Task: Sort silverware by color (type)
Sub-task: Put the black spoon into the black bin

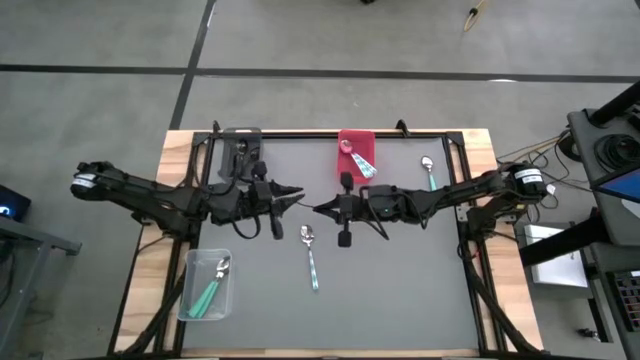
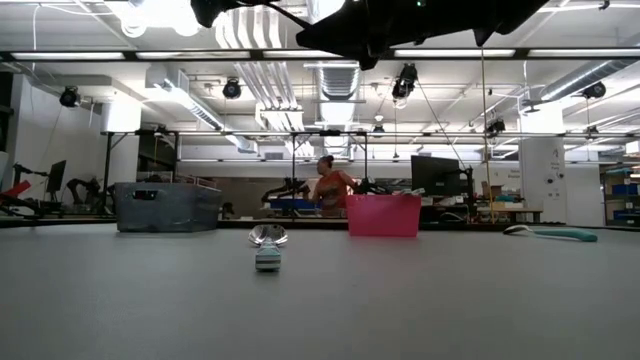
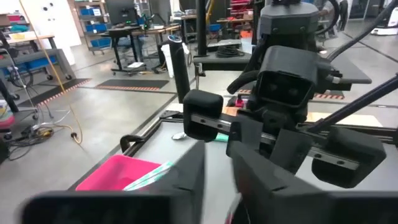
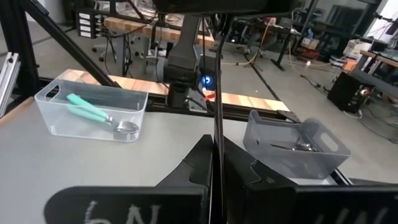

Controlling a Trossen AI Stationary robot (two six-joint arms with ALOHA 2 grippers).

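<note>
R gripper (image 1: 322, 208): fingers pressed together on a thin dark stem that runs up between them in the R wrist view; prob. a black spoon, but can't confirm the type. Held high above table centre.
L gripper (image 1: 295, 195): tips look drawn to a point in the high view; L wrist view too blocked to judge, so open/closed can't be told. Other end of the dark stem is in it. Faces R gripper, tips near but apart.
Loose spoon, centre (image 1: 310, 255): shiny bowl, light-blue handle, flat on table just below both grippers. Unsorted.
Loose spoon, far R (image 1: 429, 171): shiny bowl, teal handle, on table near back R corner. Unsorted.
Clear bin (image 1: 190, 300): front L; holds teal-handled spoons (image 1: 212, 289), approx. 2.
Red bin (image 1: 357, 138): back centre; light-blue-handled spoon(s) (image 1: 364, 163) inside, sticking out over the front rim.
Grey bin (image 1: 222, 150): back L, partly under L arm; R wrist view shows dark metal pieces (image 4: 297, 147) in it.
Progress (est.): well along. 3 bins already loaded by colour.
Remaining (est.): the held item to a bin; 2 table spoons to pick and place.
</note>
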